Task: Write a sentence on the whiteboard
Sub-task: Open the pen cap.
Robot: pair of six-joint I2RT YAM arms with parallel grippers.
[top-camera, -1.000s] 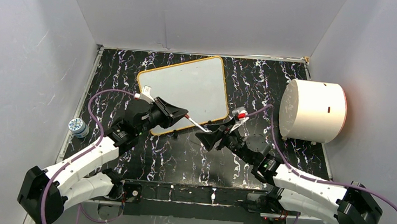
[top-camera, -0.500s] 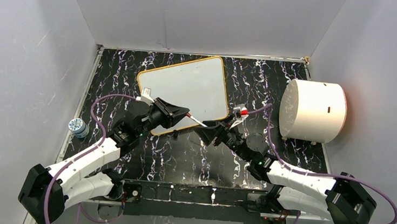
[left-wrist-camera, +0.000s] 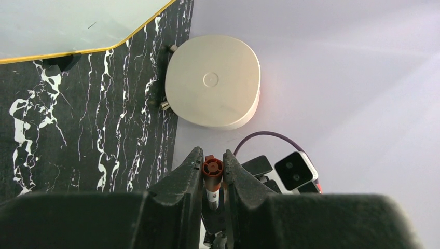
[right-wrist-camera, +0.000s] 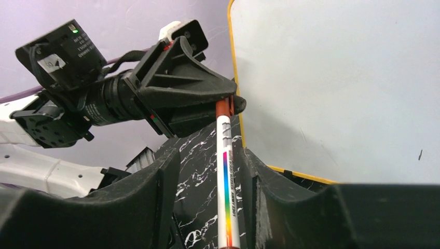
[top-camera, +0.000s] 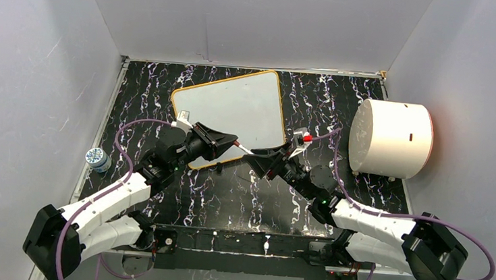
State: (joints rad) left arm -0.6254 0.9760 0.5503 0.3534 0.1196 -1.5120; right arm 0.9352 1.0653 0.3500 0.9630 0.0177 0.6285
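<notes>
The left hand [left-wrist-camera: 211, 158] pinches the marker [right-wrist-camera: 229, 181] by its red end. The right hand [right-wrist-camera: 211, 155] is spread around the barrel. The whiteboard [top-camera: 235, 105] lies flat on the bench [top-camera: 227, 196] toward 12 o'clock.

Black marbled table [top-camera: 227, 192] w/ whiteboard [top-camera: 234, 108] flat at back, white cylinder [top-camera: 394, 139] right, small blue-white item [top-camera: 99, 159] left edge.

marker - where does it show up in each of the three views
top external: marker at picture centre, seen against the whiteboard's near edge.
left wrist: marker at bottom centre, red end toward the camera.
right wrist: marker at bottom centre, white barrel with rainbow stripe.
shared landmark: the whiteboard with its orange-yellow rim, top left and upper right.
</notes>
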